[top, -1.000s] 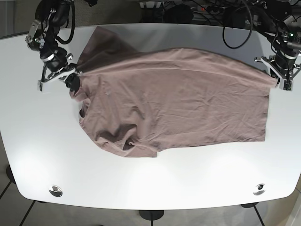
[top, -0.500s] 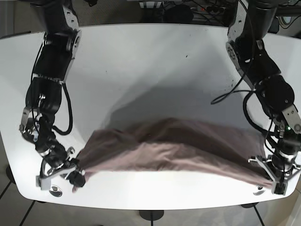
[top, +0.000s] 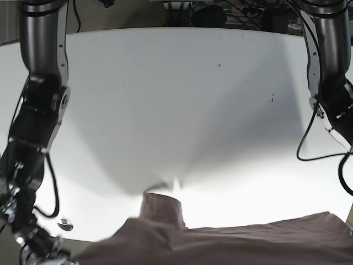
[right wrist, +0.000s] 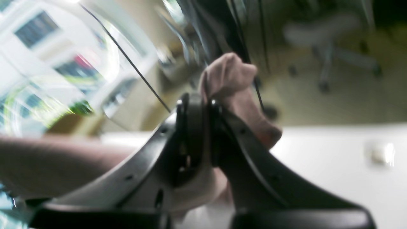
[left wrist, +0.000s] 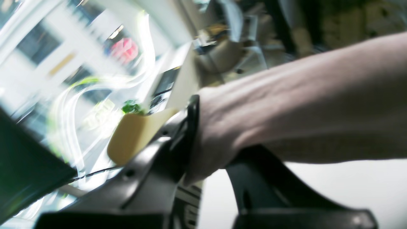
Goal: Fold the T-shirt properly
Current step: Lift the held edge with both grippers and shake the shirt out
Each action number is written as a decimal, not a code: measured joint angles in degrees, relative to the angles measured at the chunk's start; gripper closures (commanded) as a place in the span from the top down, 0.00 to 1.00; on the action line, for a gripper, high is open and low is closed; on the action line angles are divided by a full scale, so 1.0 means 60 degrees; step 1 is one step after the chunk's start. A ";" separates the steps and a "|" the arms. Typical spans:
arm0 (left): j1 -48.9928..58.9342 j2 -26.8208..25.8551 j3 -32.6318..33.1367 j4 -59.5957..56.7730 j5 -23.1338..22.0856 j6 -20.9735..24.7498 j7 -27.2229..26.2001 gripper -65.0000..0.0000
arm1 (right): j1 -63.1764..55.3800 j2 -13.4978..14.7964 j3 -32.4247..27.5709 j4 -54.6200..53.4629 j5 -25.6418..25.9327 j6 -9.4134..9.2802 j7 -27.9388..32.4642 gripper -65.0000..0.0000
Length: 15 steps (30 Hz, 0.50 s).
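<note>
The brownish-mauve T-shirt [top: 231, 243] stretches across the bottom edge of the base view, with a bunched hump [top: 161, 207] rising near the middle. It hangs over the front of the white table [top: 176, 83]. In the left wrist view my left gripper [left wrist: 206, 140] is shut on a corner of the T-shirt [left wrist: 302, 105], which runs taut to the right. In the right wrist view my right gripper [right wrist: 206, 108] is shut on a bunched fold of the T-shirt [right wrist: 230, 76]. Both grippers lie outside the base view; only the arms [top: 36, 127] show.
A round metal disc [top: 65, 224] sits in the table near its front left edge. Cables and power strips [top: 220, 11] lie behind the far edge. My other arm [top: 333, 105] runs down the right side. The wrist backgrounds are blurred.
Both arms have carried the T-shirt from over the table further toward the camera. It now fills only the bottom strip, and both grippers have left the base view.
</note>
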 measured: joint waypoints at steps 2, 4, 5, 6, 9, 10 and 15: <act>0.1537 0.0153 -0.0419 0.0441 0.0233 -0.0135 0.0280 0.00 | -0.1603 -0.0044 0.0437 0.0641 0.0069 0.0091 -0.0087 0.03; 0.2779 0.0357 -0.0623 0.0878 0.0244 -0.0135 0.0270 0.00 | -0.2849 -0.0146 0.0900 0.1089 0.0004 0.0022 -0.0022 0.03; 0.3745 0.0608 -0.1053 0.1271 0.0073 -0.0197 0.0127 0.00 | -0.3799 -0.0211 0.1140 0.1457 0.0022 0.0029 0.0000 0.03; 0.4353 0.0801 -0.1333 0.1453 -0.0007 -0.0219 0.0047 0.00 | -0.4444 -0.0237 0.1315 0.1628 0.0036 0.0058 0.0011 0.03; 0.6124 0.1384 -0.2080 0.1617 0.0197 -0.0342 0.0266 0.00 | -0.6462 -0.0390 0.1996 0.1774 -0.0025 0.0091 -0.0018 0.03; 0.6579 0.1526 -0.2306 0.1789 0.0160 -0.0339 0.0222 0.00 | -0.6936 -0.0470 0.2102 0.1883 0.0007 0.0266 -0.0011 0.03; 0.8590 0.2353 -0.2860 0.2685 0.0109 -0.0342 0.0168 0.00 | -0.8950 -0.0470 0.2681 0.2255 0.0007 0.0481 0.0073 0.03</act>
